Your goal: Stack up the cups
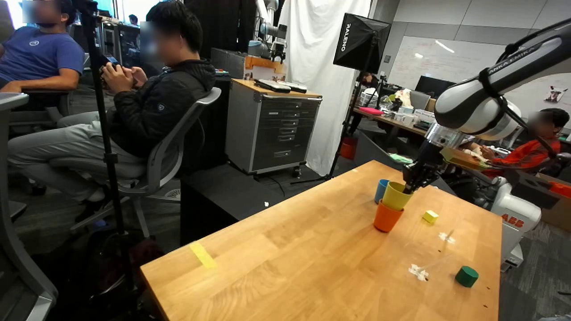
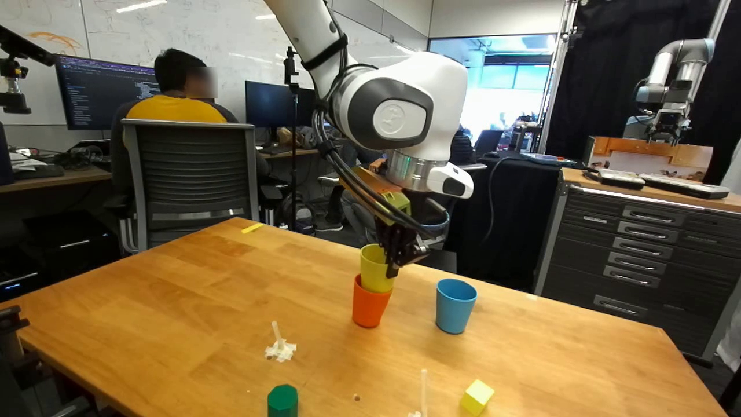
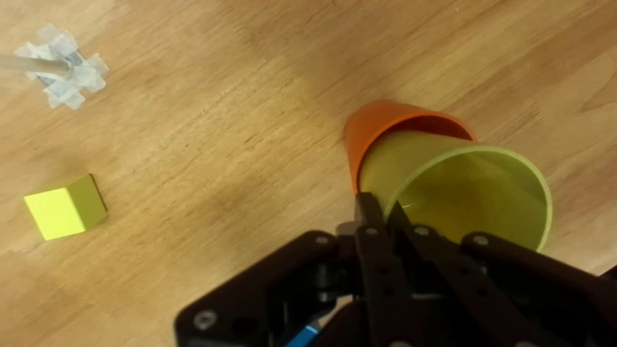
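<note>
1. And the gripper (image 3: 383, 206) is clamped on the yellow-green cup (image 2: 372, 267), pinching its wall at the rim!
2. Just below, that cup's lower end sits inside the orange cup (image 2: 369, 306), which stands on the table (image 2: 191, 307).
3. In an exterior view, the blue cup (image 2: 455, 310) stands upright to their right, apart from both.
4. Nearer there: yellow cube (image 2: 477, 397) right, green block (image 2: 282, 401) left.

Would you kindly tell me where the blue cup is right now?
In an exterior view, the blue cup stands upright on the table, right of the orange cup and apart from it, with the yellow cube nearer the camera.
</note>
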`<state>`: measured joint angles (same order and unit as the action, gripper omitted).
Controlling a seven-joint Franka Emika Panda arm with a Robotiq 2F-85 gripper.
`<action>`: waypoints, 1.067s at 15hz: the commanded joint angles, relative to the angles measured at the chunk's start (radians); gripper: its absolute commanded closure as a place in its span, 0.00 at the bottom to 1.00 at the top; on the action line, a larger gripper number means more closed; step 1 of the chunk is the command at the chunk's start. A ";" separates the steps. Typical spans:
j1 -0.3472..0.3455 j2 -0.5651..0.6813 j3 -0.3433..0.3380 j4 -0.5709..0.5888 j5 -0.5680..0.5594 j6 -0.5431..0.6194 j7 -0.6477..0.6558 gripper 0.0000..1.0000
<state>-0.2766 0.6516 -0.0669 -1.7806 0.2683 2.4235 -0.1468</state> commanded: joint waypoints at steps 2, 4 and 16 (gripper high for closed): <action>0.012 0.030 -0.016 0.042 -0.043 0.009 0.047 0.98; 0.012 0.026 -0.014 0.035 -0.051 0.017 0.046 0.98; 0.050 -0.076 0.011 -0.129 -0.104 0.142 -0.005 0.98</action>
<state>-0.2369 0.6333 -0.0592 -1.8368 0.1942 2.5266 -0.1407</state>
